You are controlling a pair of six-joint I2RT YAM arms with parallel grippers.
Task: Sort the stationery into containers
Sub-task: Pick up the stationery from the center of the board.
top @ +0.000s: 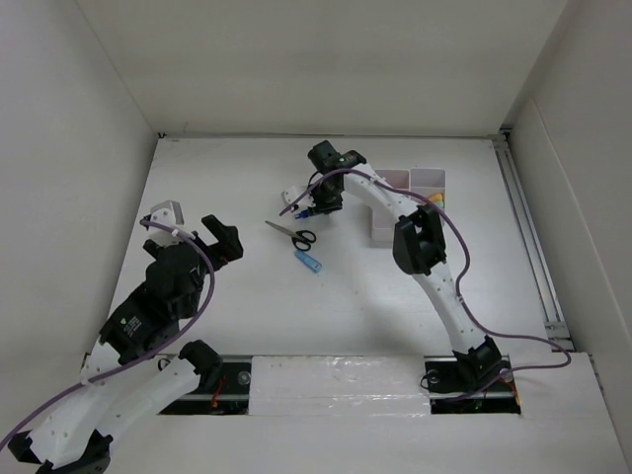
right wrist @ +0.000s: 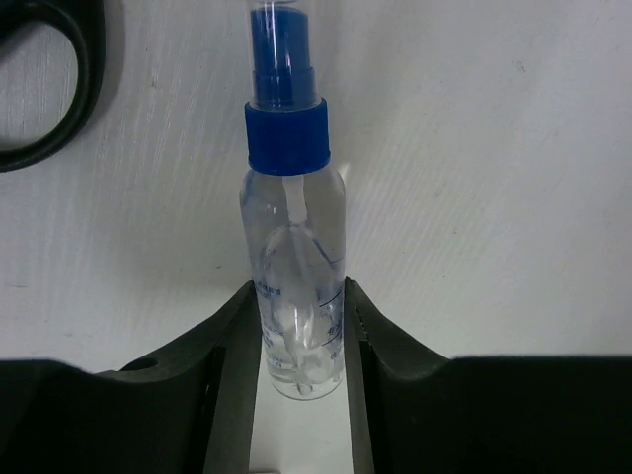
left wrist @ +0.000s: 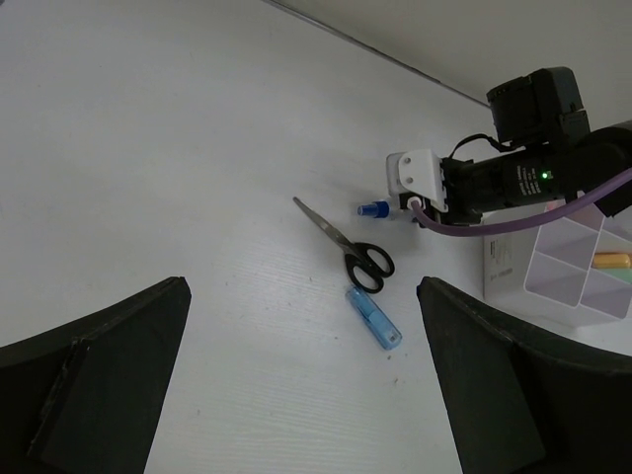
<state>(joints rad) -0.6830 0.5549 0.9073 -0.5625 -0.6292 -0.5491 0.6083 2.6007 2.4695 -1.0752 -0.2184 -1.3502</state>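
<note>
Shows a white table (top: 247, 306) carrying every item. Sets the right arm (top: 434, 276) reaching from the near right edge to the far centre, with the right gripper (right wrist: 298, 296) down at the surface and its jaws clenched on the clear lower body of a blue-capped bottle (right wrist: 294, 227). Places the left arm (top: 148, 316) at the near left, with the left gripper (left wrist: 303, 288) hovering above the table, jaws spread wide and holding nothing. Locates the white organiser (top: 412, 176) at the far right, just right of the right wrist and partly hidden behind that arm. Puts the black-handled scissors (left wrist: 346, 247) flat and closed near the centre, just nearer than the bottle, blades pointing left. Lays the bottle flat on the table, cap pointing left and near, apart from the scissors. Marks a short blue tube (left wrist: 373, 316) lying just on the near side of the scissors' handles. Finds an orange item (left wrist: 612, 260) inside one right-hand compartment of the organiser.
</note>
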